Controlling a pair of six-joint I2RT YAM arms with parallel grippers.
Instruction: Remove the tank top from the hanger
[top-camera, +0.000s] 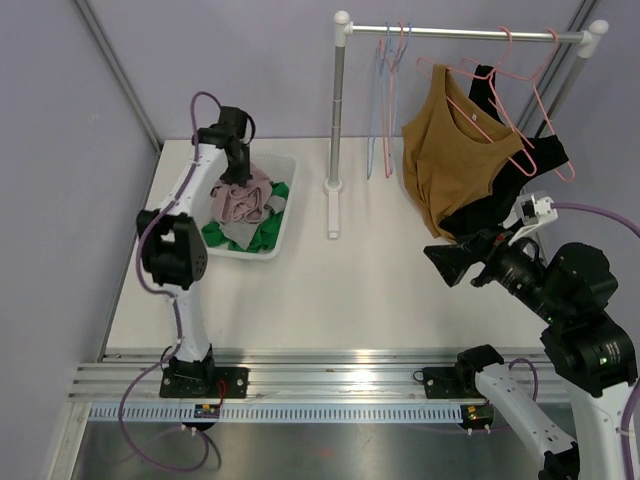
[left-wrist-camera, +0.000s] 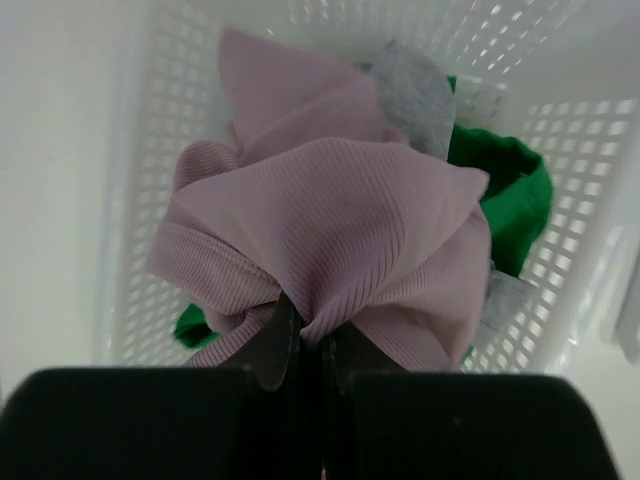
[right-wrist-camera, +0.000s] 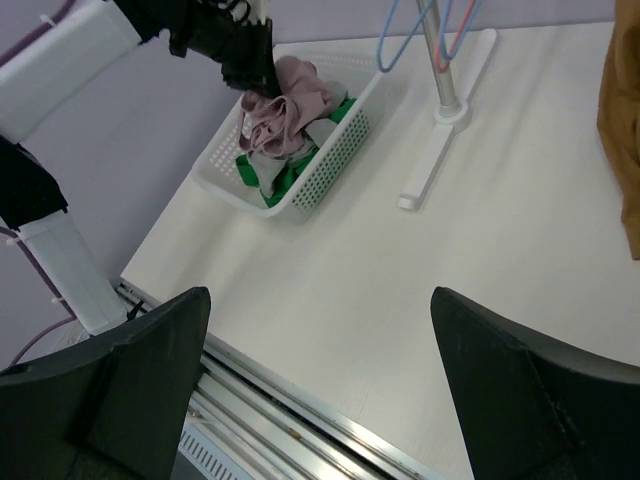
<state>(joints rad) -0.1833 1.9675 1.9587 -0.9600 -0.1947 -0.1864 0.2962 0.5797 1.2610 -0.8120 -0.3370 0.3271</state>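
Note:
A brown tank top hangs on a pink hanger on the rail at the back right; its edge shows in the right wrist view. A black garment hangs behind it. My right gripper is open and empty, just below and in front of the brown top, jaws wide apart over bare table. My left gripper is shut on a mauve ribbed tank top, holding it bunched just above the white basket.
The basket also holds green and grey clothes. The clothes rack's white post stands mid-table on a long foot. Empty blue and pink hangers hang near the post. The metal rail runs along the near edge.

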